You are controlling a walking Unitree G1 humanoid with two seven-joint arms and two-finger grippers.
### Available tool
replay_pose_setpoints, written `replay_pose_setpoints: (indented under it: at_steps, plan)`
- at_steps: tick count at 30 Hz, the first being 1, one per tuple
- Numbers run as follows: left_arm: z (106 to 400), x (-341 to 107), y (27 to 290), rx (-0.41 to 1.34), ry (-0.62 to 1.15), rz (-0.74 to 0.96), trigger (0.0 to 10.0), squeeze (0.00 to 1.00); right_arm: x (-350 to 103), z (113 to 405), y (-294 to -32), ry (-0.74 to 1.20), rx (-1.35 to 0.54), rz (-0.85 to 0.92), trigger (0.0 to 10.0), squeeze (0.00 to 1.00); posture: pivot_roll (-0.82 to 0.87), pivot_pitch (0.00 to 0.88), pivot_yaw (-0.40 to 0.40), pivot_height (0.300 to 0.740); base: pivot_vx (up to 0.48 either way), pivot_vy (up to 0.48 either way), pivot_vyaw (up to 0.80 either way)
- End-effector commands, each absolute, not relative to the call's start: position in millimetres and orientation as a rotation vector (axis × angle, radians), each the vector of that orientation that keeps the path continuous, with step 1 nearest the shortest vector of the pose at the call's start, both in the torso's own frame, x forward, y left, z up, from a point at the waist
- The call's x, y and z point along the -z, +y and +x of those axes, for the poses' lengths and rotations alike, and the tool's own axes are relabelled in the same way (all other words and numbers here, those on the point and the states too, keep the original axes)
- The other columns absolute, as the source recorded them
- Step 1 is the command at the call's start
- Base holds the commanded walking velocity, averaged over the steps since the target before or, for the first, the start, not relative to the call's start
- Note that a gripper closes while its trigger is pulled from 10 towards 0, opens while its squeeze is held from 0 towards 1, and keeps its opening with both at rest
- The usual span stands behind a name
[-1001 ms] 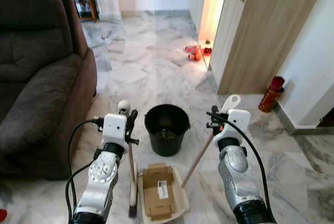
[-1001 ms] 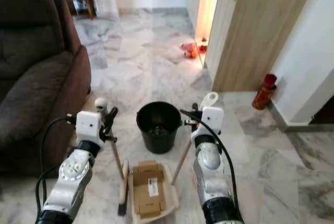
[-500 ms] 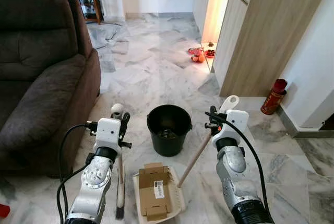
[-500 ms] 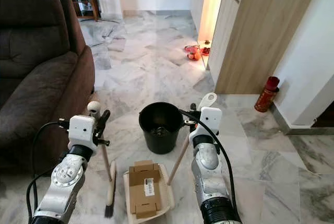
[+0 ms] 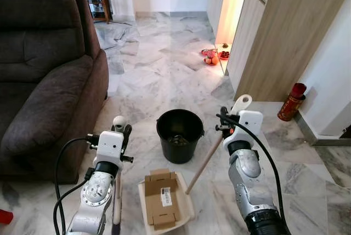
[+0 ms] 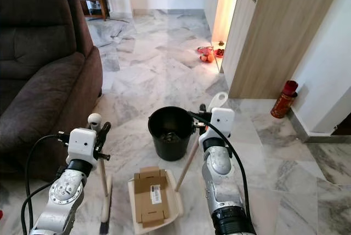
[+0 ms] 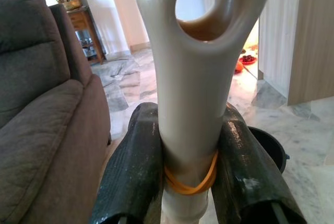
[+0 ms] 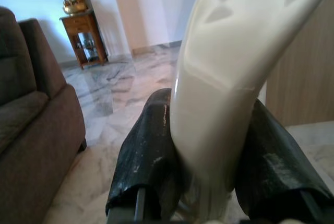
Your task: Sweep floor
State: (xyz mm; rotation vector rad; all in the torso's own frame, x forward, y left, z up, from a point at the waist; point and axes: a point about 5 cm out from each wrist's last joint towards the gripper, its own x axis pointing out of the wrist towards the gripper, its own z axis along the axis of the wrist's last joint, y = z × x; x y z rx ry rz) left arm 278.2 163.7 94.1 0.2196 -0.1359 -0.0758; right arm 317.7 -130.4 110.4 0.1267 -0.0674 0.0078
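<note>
My left gripper (image 5: 122,136) is shut on the cream broom handle (image 7: 192,104), just above an orange rubber band; the black fingers (image 7: 133,172) clamp both sides. The broom (image 5: 117,207) stands upright, bristles at the floor, left of the dustpan. My right gripper (image 5: 224,128) is shut on the cream top of the dustpan handle (image 8: 224,88), whose wooden stick (image 5: 205,161) slants down to the cream dustpan (image 5: 189,206). A flattened cardboard box (image 5: 160,196) lies in the pan. A black bucket (image 5: 179,150) stands just beyond the pan, between my arms.
A dark brown sofa (image 5: 44,70) fills the left side, close to my left arm. A wood-panelled cabinet (image 5: 274,32) and white wall bound the right, with a red bottle (image 5: 292,102) at their foot. Orange and red items (image 5: 211,57) lie farther off. Marble floor stretches ahead.
The broom and my left arm have shifted left, away from the dustpan's edge. The camera has barely moved. My right arm, the pan and the bucket hold their places.
</note>
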Motion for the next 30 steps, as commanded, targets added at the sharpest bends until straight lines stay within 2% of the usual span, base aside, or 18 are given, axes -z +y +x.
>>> replay_pose_setpoints:
  at_steps: [1, 12, 25, 30]
  plan:
    - [282.4, -103.9, 162.4, 0.075, -0.188, 0.231, 10.0, 0.0, -126.1, 318.4, -130.4, -0.13, -0.013, 0.148, 10.0, 0.0, 0.1, 0.009, -0.008, 0.74, 0.0, 0.0, 0.0]
    - [284.8, -104.2, 163.8, 0.07, -0.192, 0.234, 10.0, 0.0, -148.0, 297.1, -132.1, -0.147, -0.037, 0.16, 10.0, 0.0, 0.09, 0.012, -0.004, 0.74, 0.0, 0.0, 0.0]
    - [286.4, -103.5, 161.6, 0.081, -0.192, 0.233, 10.0, 0.0, -196.5, 296.7, -130.2, -0.253, -0.049, 0.201, 10.0, 0.0, 0.09, 0.002, 0.002, 0.74, 0.0, 0.0, 0.0]
    - [286.3, -103.1, 159.9, 0.084, -0.196, 0.229, 10.0, 0.0, -207.0, 299.7, -136.6, -0.297, 0.01, 0.216, 10.0, 0.0, 0.1, 0.0, -0.002, 0.74, 0.0, 0.0, 0.0]
